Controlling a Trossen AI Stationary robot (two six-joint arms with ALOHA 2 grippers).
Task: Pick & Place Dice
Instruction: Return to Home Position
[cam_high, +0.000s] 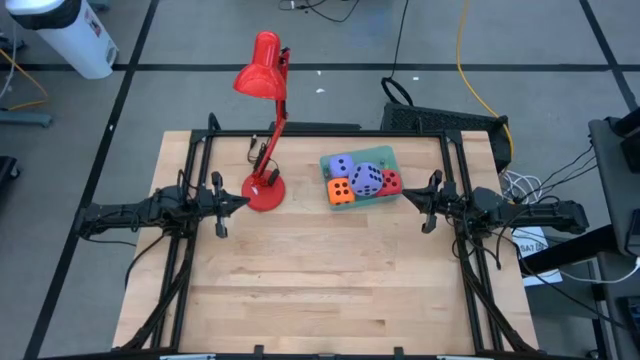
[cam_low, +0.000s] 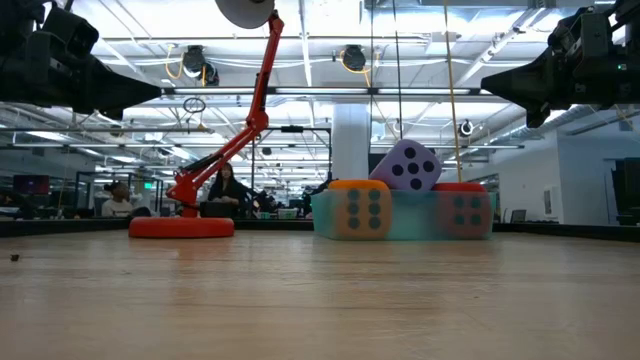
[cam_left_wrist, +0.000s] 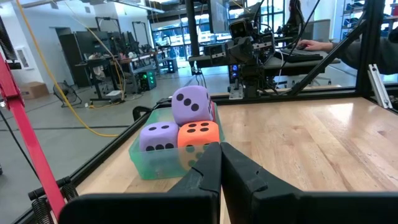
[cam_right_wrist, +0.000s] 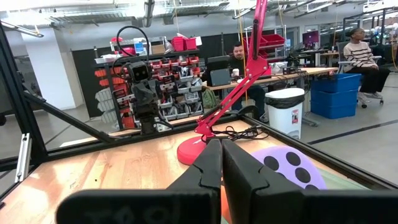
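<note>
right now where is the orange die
In the high view, the orange die sits in the green bin toward the table's far edge, at the bin corner nearest the red lamp's base, with a lavender die just behind it.

Low view: the red metal desk lamp (cam_low: 252, 115) loses most of its head past the top edge. The translucent green plastic bin (cam_low: 400, 218) blurs its contents. Only one lavender-blue foam die (cam_low: 405, 166) shows; the second is hidden.

Right wrist view: the closed right gripper (cam_right_wrist: 221, 143) covers part of one lavender-blue die.

Left wrist view: the red foam die (cam_left_wrist: 213, 112) shows only as a sliver.
</note>
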